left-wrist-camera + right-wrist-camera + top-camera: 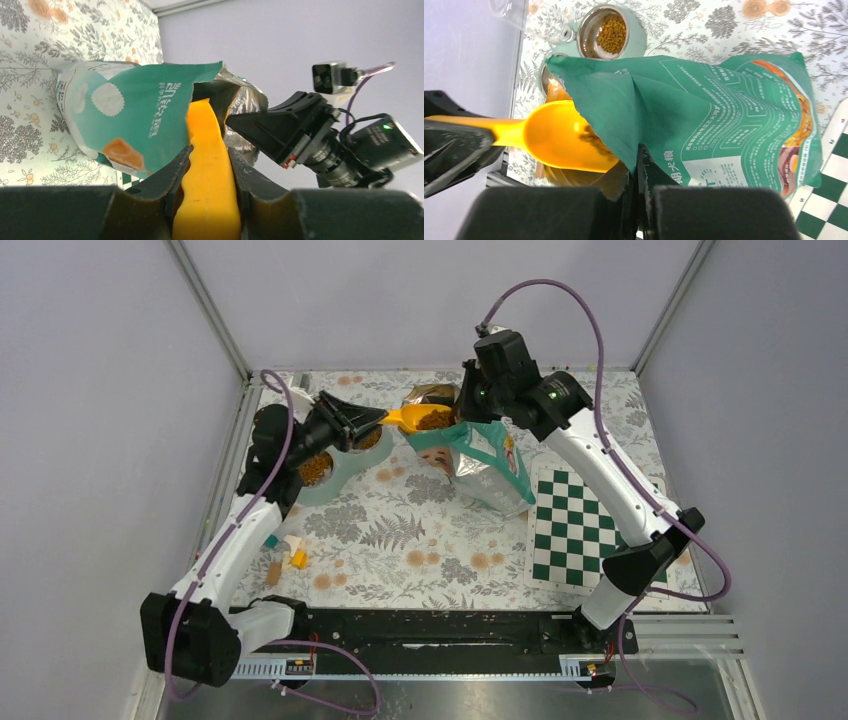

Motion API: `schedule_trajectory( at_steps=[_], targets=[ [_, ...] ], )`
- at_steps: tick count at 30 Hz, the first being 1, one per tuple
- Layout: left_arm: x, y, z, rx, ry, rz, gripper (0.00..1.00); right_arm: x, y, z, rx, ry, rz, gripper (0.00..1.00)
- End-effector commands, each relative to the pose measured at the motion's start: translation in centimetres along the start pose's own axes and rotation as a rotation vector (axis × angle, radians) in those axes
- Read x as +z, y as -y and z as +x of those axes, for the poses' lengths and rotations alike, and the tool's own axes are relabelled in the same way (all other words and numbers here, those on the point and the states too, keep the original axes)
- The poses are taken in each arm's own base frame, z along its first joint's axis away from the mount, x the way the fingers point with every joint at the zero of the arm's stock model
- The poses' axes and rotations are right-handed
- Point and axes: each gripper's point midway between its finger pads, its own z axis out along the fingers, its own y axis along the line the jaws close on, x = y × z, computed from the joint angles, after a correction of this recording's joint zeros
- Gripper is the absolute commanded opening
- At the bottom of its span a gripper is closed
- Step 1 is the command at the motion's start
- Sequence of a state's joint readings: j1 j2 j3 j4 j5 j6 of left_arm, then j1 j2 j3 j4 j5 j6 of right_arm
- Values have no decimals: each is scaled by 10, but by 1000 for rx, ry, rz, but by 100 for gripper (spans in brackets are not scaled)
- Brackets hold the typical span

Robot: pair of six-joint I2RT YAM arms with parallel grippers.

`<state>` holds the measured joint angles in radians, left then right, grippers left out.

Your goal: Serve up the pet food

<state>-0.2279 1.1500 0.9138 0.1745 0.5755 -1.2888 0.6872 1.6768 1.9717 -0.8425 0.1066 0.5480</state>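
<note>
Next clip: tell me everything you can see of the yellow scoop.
The scoop is orange-yellow and looks like plastic, with a flat handle and a rounded bowl. The left tool clamps the handle from both sides and holds it roughly level. The bowl sits at the open mouth of the green pet food bag with brown kibble in it. The bag's edge covers part of the bowl.

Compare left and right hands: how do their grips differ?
Left hand clamps the yellow scoop by its handle; right hand pinches the open rim of the green bag. Left hand's load is airborne, carrying kibble; right hand's rests on the table. Both are shut.
</note>
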Motion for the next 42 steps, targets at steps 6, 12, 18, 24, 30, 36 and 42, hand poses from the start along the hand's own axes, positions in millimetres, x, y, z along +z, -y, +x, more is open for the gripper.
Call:
schedule_trajectory(
  at_steps=[6,12,18,24,30,36,42],
  targets=[
    [-28,37,-25,31,108,100,0,-55,-13,-57,74,211,-121,0],
    [-37,47,-36,76,152,127,0,-59,-7,-58,81,218,-114,0],
    [-41,58,-38,198,156,141,0,-61,-4,-58,82,219,-114,0],
    [-41,68,-36,372,125,146,0,-58,-5,-56,81,206,-119,0],
    [-40,80,-31,544,103,139,0,-55,-7,-54,82,194,-128,0],
    [-34,82,-25,619,68,150,0,-53,-7,-54,87,192,-127,0],
    [-31,84,-18,667,40,170,0,-52,-7,-54,89,191,-124,0]
  ],
)
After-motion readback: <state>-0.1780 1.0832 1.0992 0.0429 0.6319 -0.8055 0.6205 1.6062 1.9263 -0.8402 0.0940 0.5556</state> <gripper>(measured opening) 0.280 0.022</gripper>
